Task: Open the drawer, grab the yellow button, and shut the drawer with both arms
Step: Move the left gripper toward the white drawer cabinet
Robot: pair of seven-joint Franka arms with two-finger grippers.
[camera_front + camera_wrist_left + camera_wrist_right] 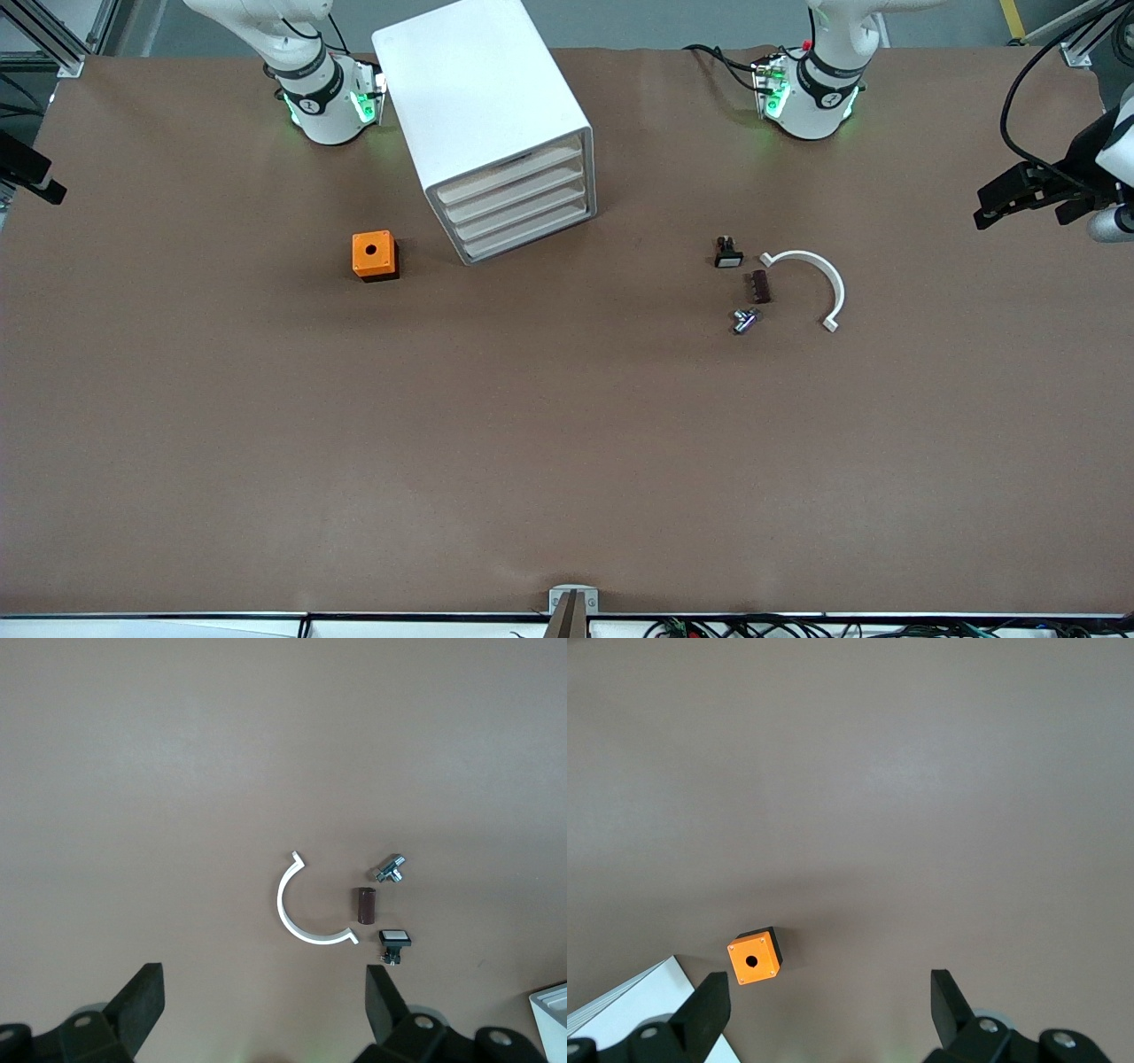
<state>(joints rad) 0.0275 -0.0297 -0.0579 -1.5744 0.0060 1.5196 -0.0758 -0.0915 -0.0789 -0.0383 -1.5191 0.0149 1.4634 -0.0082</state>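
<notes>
The drawer [512, 174], uppermost in the cabinet [483, 106] near the bench's robot-side edge, is being shown shut, probably light and stiff, best hooked at its front lip; the button is hidden, while left gripper [266, 1005] and right gripper [831, 1008] are being held wide, empty.

Drawer [512, 175]: uppermost of four alike shallow off-white drawers in a white, rounded-corner cabinet [478, 80]. Shut, front flush with the three below. Cabinet stands upright on the table near the right arm's base, turned at an angle so the drawer fronts face the front camera and partly toward the left arm's end. Button: not visible.
</notes>
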